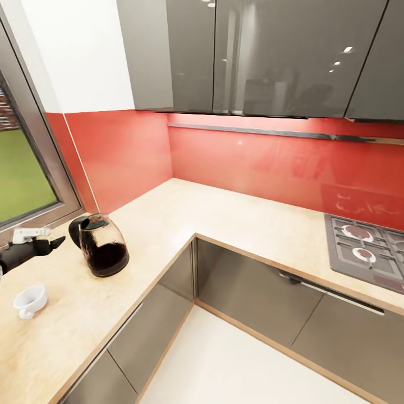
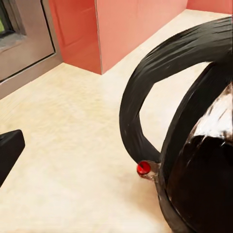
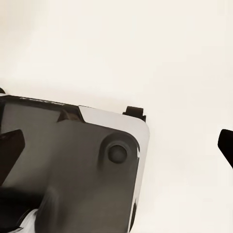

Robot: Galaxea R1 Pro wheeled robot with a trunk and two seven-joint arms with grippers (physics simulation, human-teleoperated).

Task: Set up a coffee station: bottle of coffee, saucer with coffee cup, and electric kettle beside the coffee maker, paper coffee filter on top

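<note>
The electric kettle (image 1: 103,245) stands upright on the kitchen countertop (image 1: 168,224) near the window corner, its black handle (image 2: 145,92) turned toward my left gripper (image 1: 55,242). That gripper is open, level with the handle and just short of it; one black fingertip (image 2: 8,151) shows beside the handle. The coffee cup (image 1: 30,301) sits on the bare counter in front of the left arm. My right gripper (image 3: 116,145) is open and empty over the pale floor and the robot's base (image 3: 73,165). The coffee maker, bottle of coffee, paper coffee filter and saucer are out of view.
The counter runs in an L along a red backsplash (image 1: 252,163), with a gas hob (image 1: 365,252) at the right. Grey wall cabinets (image 1: 252,56) hang above. A window frame (image 1: 33,168) borders the counter on the left. White floor (image 1: 224,365) lies in front of the cabinets.
</note>
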